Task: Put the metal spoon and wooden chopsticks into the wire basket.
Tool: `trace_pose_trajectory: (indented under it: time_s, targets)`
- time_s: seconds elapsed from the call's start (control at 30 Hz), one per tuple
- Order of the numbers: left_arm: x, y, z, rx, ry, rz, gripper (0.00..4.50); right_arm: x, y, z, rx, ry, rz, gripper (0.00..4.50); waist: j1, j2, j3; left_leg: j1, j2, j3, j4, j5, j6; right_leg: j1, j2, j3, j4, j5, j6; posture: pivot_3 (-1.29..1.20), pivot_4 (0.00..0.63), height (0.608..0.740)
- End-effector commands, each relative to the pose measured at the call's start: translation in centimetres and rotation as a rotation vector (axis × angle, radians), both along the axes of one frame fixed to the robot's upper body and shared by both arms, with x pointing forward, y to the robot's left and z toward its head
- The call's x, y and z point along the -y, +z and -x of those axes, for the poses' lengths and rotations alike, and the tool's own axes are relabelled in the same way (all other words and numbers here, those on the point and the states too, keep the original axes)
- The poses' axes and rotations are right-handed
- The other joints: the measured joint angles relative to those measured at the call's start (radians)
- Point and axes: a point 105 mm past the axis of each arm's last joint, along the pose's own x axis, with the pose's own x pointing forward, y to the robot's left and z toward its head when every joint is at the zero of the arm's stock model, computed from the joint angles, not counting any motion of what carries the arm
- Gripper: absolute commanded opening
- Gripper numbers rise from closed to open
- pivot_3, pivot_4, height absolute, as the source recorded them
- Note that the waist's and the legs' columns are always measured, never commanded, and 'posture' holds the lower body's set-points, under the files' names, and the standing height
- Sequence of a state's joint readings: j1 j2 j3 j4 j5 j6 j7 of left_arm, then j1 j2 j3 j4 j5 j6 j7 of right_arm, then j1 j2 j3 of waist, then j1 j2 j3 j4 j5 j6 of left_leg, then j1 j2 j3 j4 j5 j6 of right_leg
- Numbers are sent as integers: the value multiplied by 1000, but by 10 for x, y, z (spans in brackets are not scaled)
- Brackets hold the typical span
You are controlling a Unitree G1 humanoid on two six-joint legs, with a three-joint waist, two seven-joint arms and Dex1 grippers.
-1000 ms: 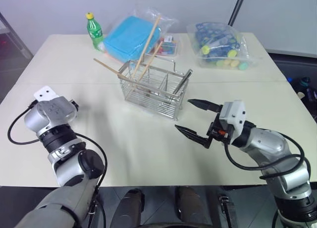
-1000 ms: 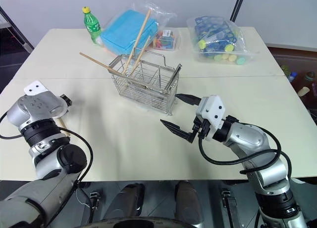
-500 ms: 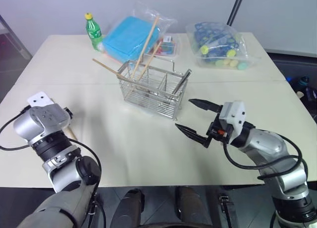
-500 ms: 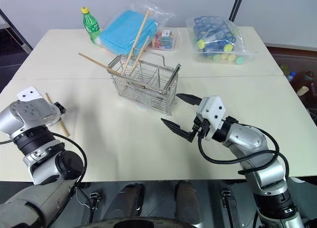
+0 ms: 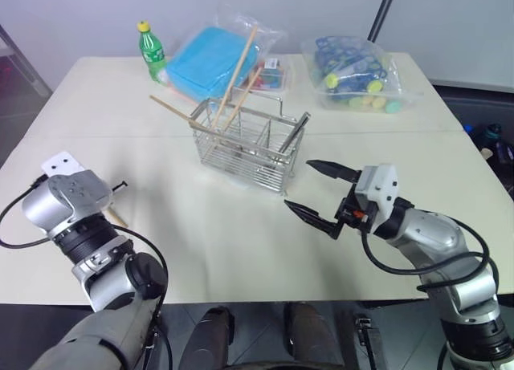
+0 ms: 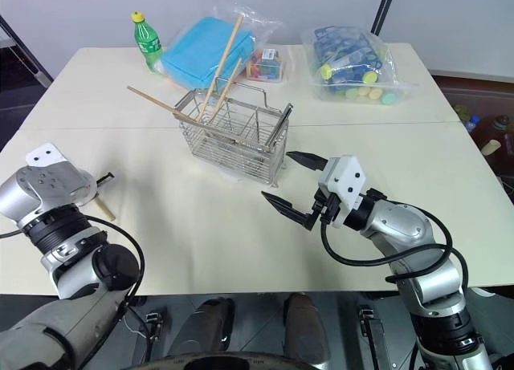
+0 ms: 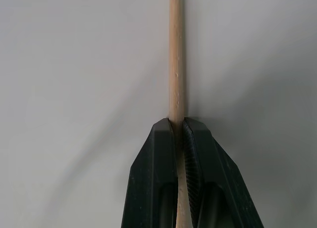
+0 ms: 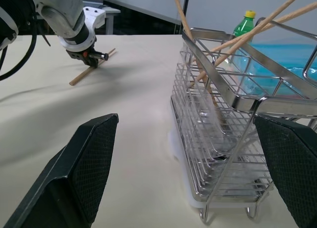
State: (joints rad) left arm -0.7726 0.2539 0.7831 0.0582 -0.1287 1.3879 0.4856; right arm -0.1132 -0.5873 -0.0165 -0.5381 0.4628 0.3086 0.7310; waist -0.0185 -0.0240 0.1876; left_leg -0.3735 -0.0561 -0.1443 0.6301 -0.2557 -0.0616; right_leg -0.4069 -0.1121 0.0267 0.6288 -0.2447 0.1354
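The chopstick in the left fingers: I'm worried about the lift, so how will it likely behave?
The chopstick looks thin, straight and rigid, so probably stiff and very light. The left gripper pinches it between its fingers near its middle, so it should stay fairly balanced. Being round and smooth, it could slip or roll on the table if released.

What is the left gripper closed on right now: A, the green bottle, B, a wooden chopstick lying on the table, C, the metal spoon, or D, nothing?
B: the left gripper has its fingers shut around a wooden chopstick that lies on the table.
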Motion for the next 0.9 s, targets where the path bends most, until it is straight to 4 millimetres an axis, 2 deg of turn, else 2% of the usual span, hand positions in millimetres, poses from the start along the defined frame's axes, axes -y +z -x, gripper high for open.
trace_pose_trajectory:
  time_s: [0.03, 0.2, 0.3, 0.33, 0.43, 0.53, 0.63, 0.73, 0.8, 0.9]
  targets:
    - [-6, 40, -21, 161, -86, -133, 47, 3, 7, 1, 28, -16, -23, 4500, 2, -1, 1, 0, 0, 0, 0, 0, 0, -1, 0, 0, 0, 0, 0, 0, 150, 740]
    - [0, 111, -52, 480, -227, -238, 47, 9, 9, 1, 18, -50, -38, 4500, 9, -3, 2, -2, 0, 0, 0, 1, -1, -1, 0, 0, 0, 0, 0, 0, 150, 740]
    - [15, 162, -67, 725, -377, -316, 47, 10, 7, 3, 17, -72, -41, 4500, 9, -3, 2, -3, 0, 0, 0, 0, -1, -1, -1, 0, -1, 0, 0, 0, 150, 740]
    - [23, 186, -70, 828, -450, -353, 47, 10, 6, 3, 18, -81, -46, 4500, 8, -3, 2, -2, 0, 0, 0, 1, -1, -1, -1, 0, -2, 0, 0, 0, 150, 740]
    - [49, 241, -69, 1073, -638, -423, 47, 7, 4, 5, 22, -97, -60, 4500, 7, -3, 2, -3, 0, 0, 0, 1, -1, -1, -1, 0, -2, 0, 0, 0, 150, 740]
    - [69, 278, -63, 1250, -781, -447, 47, 4, 2, 5, 23, -109, -72, 4500, 3, -4, 2, -3, 0, 0, 0, 0, -1, -1, -1, 0, -2, 0, 0, 0, 150, 740]
    - [82, 306, -56, 1390, -863, -450, 47, 2, 1, 4, 25, -114, -80, 4500, 1, -3, 2, -3, 0, 0, 0, 0, -1, -1, -1, 0, -2, 0, 0, 0, 150, 740]
    - [100, 341, -45, 1579, -930, -353, 47, -1, -1, 4, 29, -122, -100, 4500, 3, -4, 2, -2, 0, 0, 0, 0, 0, -1, 0, 0, -1, 0, 0, 0, 150, 740]
    - [114, 349, -43, 1642, -984, -259, 47, -3, -3, 3, 31, -126, -111, 4500, 3, -4, 2, -3, 0, 0, 0, 0, 0, -1, 0, 0, -1, 0, 0, 0, 150, 740]
    - [126, 350, -45, 1669, -1030, -158, 47, -6, -4, 3, 35, -126, -123, 4500, 2, -4, 2, -2, 0, 0, 0, 0, 0, -1, 0, 0, -1, 0, 0, 0, 150, 740]
